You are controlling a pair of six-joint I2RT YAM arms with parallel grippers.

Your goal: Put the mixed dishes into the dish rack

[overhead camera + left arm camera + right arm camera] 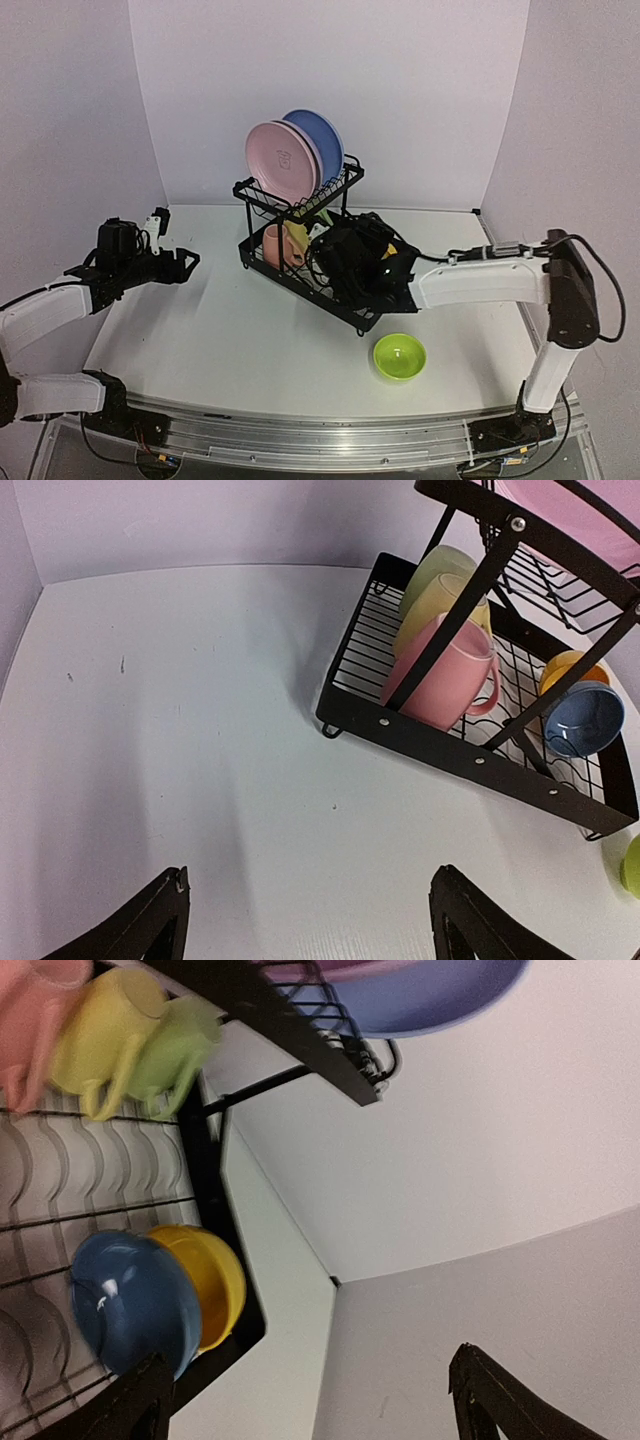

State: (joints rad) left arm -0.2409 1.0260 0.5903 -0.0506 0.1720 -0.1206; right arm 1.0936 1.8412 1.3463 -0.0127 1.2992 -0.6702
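Observation:
The black wire dish rack point(292, 286) stands at mid-table. Pink point(282, 160), lavender and blue point(322, 140) plates stand on its upper shelf. In the left wrist view the pink mug point(445, 675), yellow mug point(440, 608) and green mug point(440, 565) lie in the lower tray point(470, 760), with the blue bowl point(583, 718) and yellow bowl point(570, 665) on edge at its right end. The lime bowl point(400, 357) sits on the table. My right gripper point(310, 1400) is open and empty over the rack's right end, one finger point(140, 1405) beside the blue bowl point(130, 1300). My left gripper point(310, 920) is open and empty, left of the rack.
White walls enclose the table on three sides. The back right corner point(335, 1282) is close behind the rack. The lime bowl lies between the rack and the table's front edge, under my right forearm point(470, 282).

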